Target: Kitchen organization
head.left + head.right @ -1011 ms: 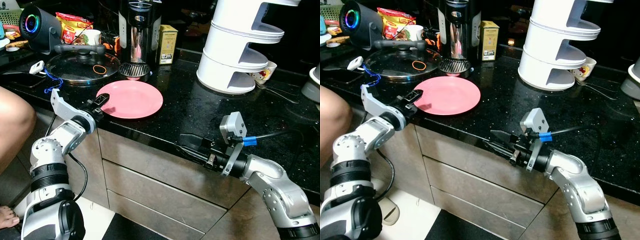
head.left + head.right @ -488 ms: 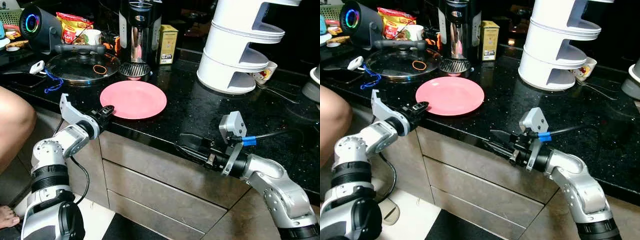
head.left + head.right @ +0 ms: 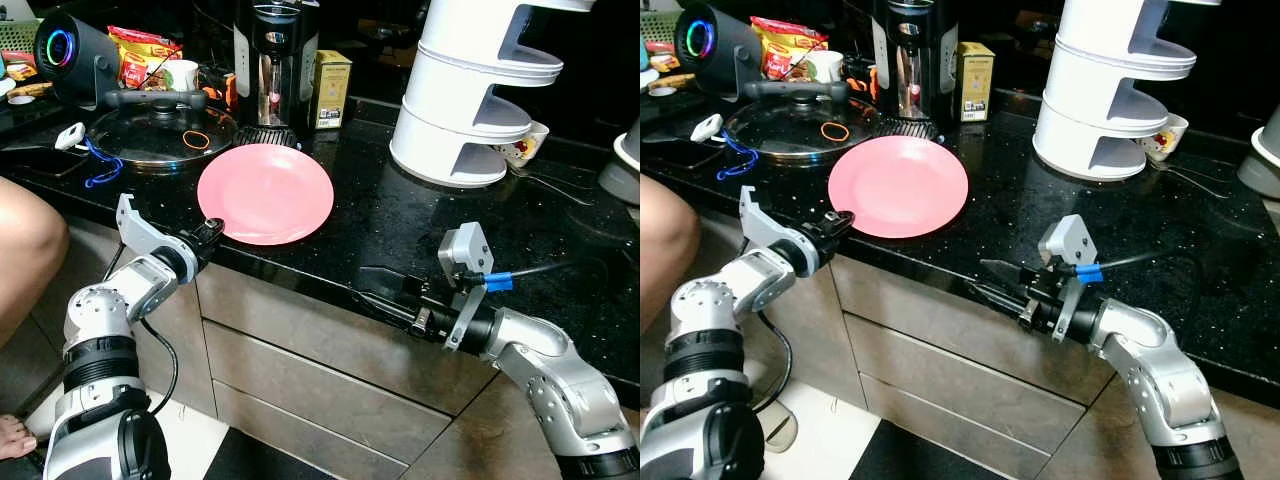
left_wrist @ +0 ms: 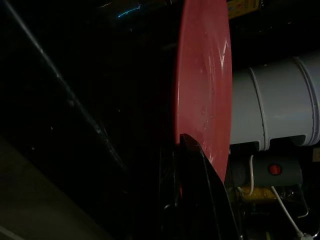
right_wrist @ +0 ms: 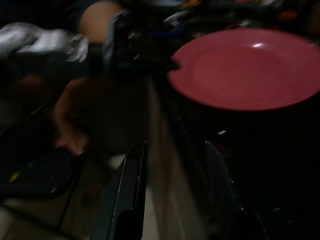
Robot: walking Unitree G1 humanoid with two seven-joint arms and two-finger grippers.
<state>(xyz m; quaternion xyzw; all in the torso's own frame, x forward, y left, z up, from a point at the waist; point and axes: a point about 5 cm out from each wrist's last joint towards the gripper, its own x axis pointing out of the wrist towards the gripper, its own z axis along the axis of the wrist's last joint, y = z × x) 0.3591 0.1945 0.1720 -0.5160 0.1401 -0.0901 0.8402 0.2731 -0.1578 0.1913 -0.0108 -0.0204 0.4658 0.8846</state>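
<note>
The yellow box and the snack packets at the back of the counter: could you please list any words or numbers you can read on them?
Yellow box: it carries a dark label panel with print, too small to read.
Red and yellow snack packets: they show lettering, too blurred to read.
Coffee maker: no legible marking.
No other text can be read anywhere on the counter.

A round pink plate (image 3: 265, 178) sits on the black bench (image 3: 400, 225), seemingly tilted, near edge gripped.

Home kitchen, black stone counter (image 3: 420, 225), drawers (image 3: 300, 350) beneath, pan lid (image 3: 160, 130), coffee maker (image 3: 275, 60), mug (image 3: 528, 143)
</note>
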